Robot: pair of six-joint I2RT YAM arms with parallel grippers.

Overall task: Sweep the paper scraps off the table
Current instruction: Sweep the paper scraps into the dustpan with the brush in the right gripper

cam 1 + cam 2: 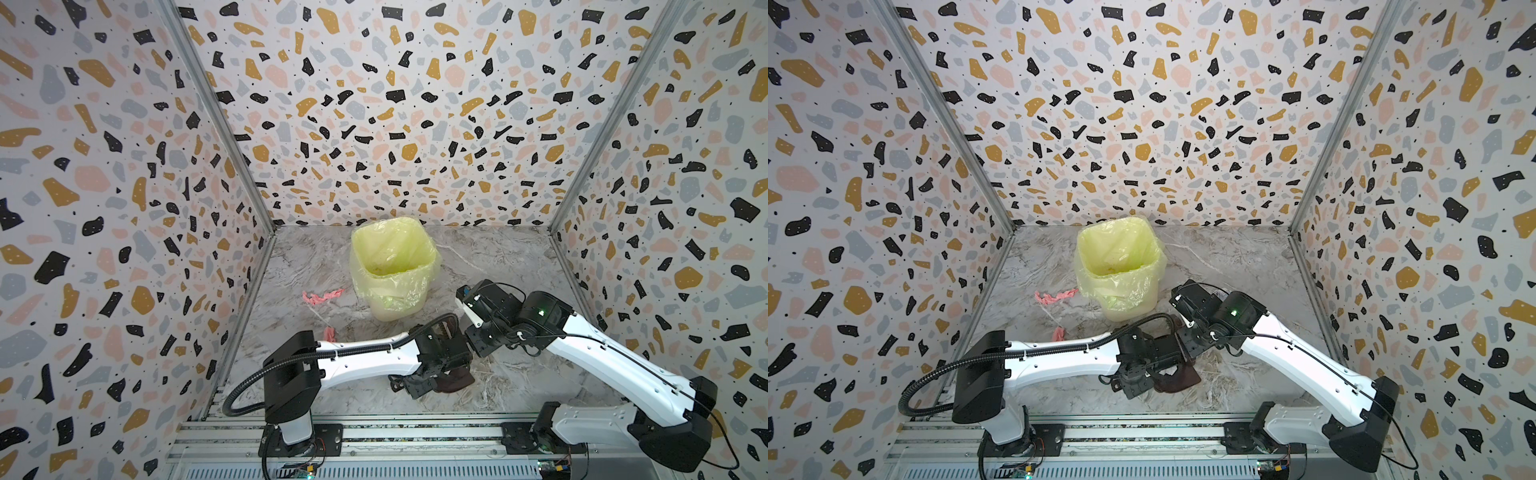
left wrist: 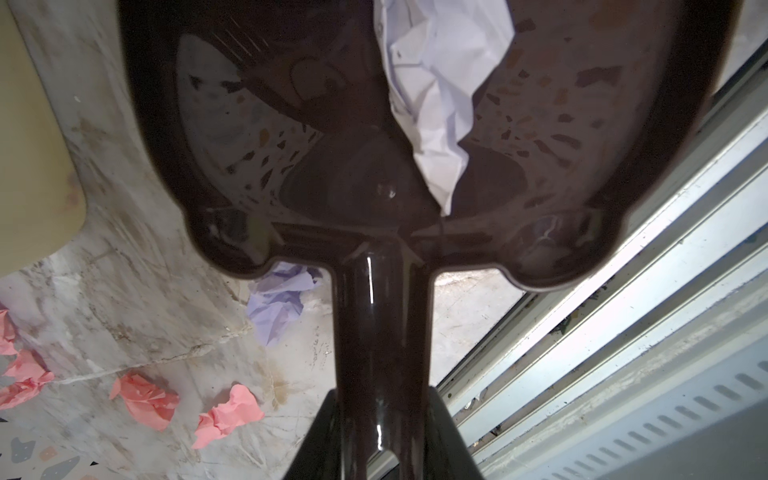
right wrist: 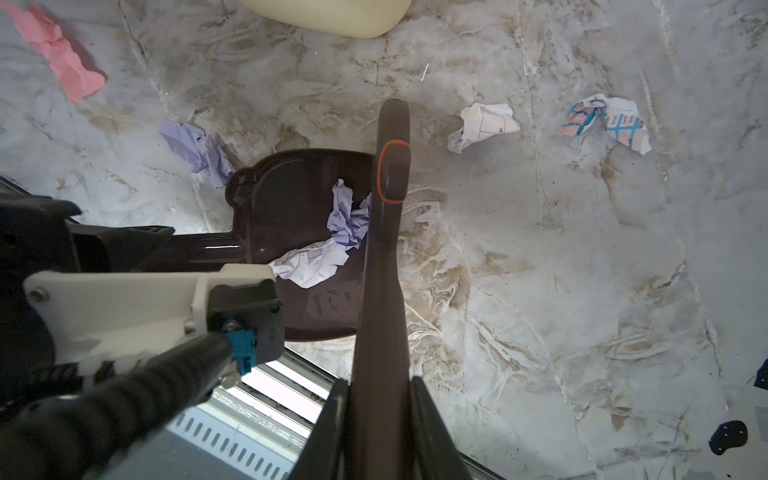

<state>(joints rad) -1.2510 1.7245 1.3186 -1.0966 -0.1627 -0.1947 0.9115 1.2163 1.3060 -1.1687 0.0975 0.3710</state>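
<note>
My left gripper is shut on the handle of a dark brown dustpan lying on the table. My right gripper is shut on a brown brush that reaches over the pan's open edge; its bristles are hidden. White and lilac paper scraps lie inside the pan. On the table lie a lilac scrap behind the pan, a white scrap, a blue-printed scrap, and pink scraps further left. Both arms meet near the table's front middle.
A cream bin with a yellow liner stands at the back middle of the table, just beyond the two wrists. Speckled walls close in the left, right and back. A metal rail runs along the front edge, under the arms' bases.
</note>
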